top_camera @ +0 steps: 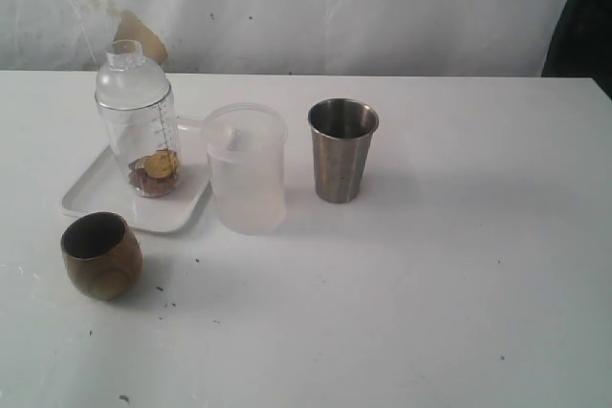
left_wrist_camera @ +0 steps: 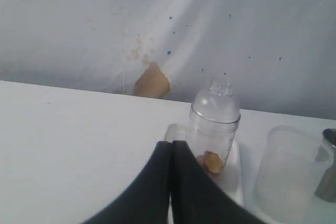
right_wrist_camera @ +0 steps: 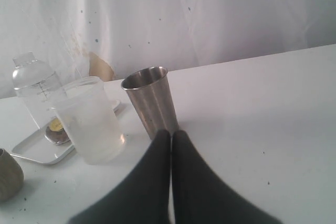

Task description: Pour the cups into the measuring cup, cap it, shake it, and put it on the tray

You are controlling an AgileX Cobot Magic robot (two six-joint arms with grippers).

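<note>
The clear measuring cup (top_camera: 141,126), with its dome cap on and yellow and brown bits at the bottom, stands upright on the white tray (top_camera: 96,188) at the left. The brown wood-grain cup (top_camera: 100,255) sits on the table in front of the tray. The steel tumbler (top_camera: 342,150) stands upright near the middle. Neither arm shows in the exterior view. My left gripper (left_wrist_camera: 172,144) is shut and empty, pulled back from the measuring cup (left_wrist_camera: 213,124). My right gripper (right_wrist_camera: 171,133) is shut and empty, back from the steel tumbler (right_wrist_camera: 149,100).
A wider frosted plastic cup (top_camera: 247,169) stands between the tray and the tumbler, close to the tray's right edge. A pale stained sheet (top_camera: 287,7) hangs behind the white table (top_camera: 459,284). A dark object (top_camera: 583,16) sits at the far right corner.
</note>
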